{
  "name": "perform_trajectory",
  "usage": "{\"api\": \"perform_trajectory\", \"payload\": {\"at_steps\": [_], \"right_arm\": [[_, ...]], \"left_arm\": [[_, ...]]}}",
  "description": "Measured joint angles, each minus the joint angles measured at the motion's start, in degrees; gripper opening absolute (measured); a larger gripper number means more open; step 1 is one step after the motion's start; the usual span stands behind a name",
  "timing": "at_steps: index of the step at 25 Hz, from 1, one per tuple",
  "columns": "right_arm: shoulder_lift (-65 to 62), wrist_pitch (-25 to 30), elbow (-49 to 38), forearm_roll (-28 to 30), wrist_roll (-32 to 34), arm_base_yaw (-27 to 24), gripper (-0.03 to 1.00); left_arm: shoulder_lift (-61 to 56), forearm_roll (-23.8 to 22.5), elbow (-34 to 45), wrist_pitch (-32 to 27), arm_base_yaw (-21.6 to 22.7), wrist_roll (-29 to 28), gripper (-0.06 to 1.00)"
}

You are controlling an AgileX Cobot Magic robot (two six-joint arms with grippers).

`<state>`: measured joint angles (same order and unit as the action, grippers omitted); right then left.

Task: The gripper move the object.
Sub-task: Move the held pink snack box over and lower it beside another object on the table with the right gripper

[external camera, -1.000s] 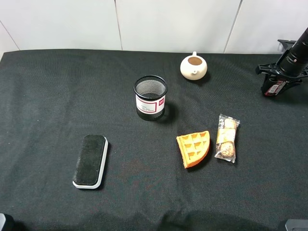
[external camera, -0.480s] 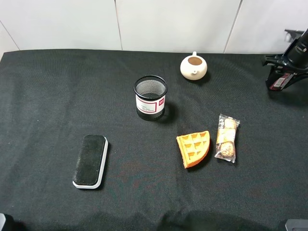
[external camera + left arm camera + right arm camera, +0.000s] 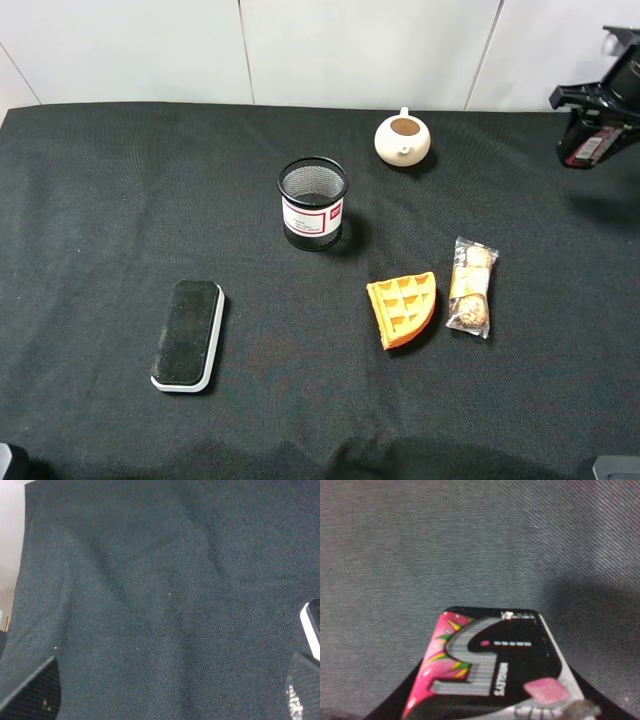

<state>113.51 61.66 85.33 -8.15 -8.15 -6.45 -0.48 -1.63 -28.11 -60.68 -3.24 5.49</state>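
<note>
My right gripper (image 3: 596,118) is at the far right back edge of the table, shut on the small black carton (image 3: 587,149) with the red-pink label. It holds the carton off the black cloth. In the right wrist view the carton (image 3: 490,670) fills the lower middle, between the dark fingers (image 3: 392,705), with cloth beyond it. My left gripper (image 3: 167,697) is open and empty over bare cloth; only its two fingertips (image 3: 30,692) show, wide apart.
A black mesh cup (image 3: 313,203) with a white label stands mid-table. A cream teapot (image 3: 403,139) is at the back. A waffle piece (image 3: 403,308) and a wrapped snack (image 3: 471,286) lie right of centre. A flat black-and-white eraser (image 3: 188,335) lies front left.
My right gripper has risen and moved back and to the right with the carton in it. Nothing else has moved.
</note>
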Motion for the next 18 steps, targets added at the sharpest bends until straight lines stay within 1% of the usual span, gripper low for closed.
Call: {"api": "perform_trajectory", "payload": {"at_steps": [13,18], "right_arm": [[-3.9,2.6,0.0,1.3,3.8,9.8,0.34],[-4.0,3.4,0.0,1.3,4.3,14.2,0.34]], "left_arm": [[0.0,0.0,0.0,0.0,0.0,0.0,0.95],[0.0,0.0,0.0,0.0,0.0,0.0,0.95]]}}
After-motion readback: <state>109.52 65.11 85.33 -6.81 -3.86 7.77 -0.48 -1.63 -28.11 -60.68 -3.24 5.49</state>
